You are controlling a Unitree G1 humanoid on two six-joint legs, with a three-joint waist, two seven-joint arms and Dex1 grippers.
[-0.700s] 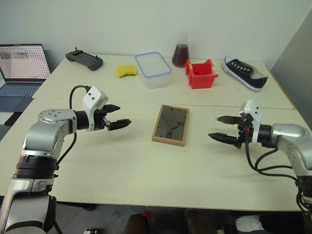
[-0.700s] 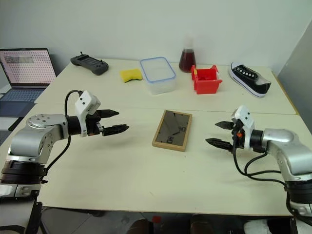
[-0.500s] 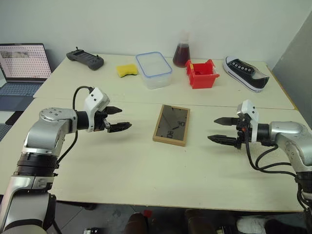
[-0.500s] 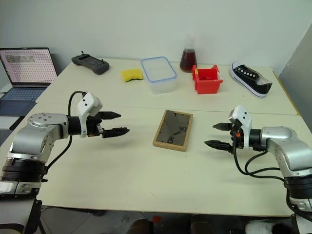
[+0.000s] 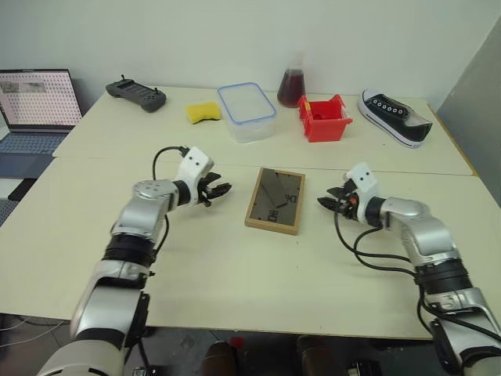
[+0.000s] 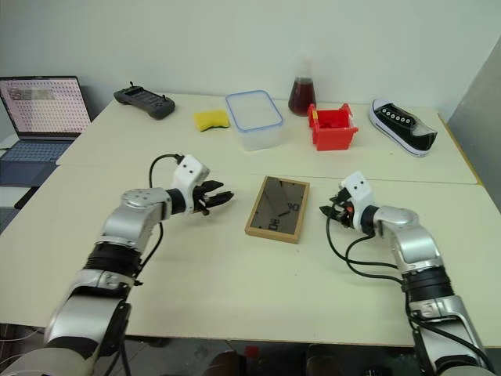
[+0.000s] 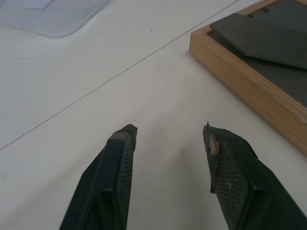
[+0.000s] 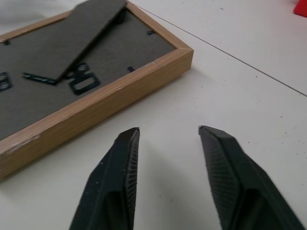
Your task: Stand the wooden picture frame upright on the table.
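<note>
Wooden picture frame (image 5: 274,200) lying flat, dark back panel up, on the pale worktop (image 5: 235,274). Left gripper (image 5: 217,190) hovering just beside the frame's left edge, fingers (image 7: 115,177) standing apart, grasping nothing. Right gripper (image 5: 327,197) hovering just beside the frame's right edge, fingers (image 8: 115,182) likewise parted and empty. Beyond the frame, toward the wall: clear lidded container (image 5: 246,112), yellow sponge (image 5: 202,113), red bin (image 5: 322,118), flask of dark liquid (image 5: 291,82), black sneaker (image 5: 394,117).
</note>
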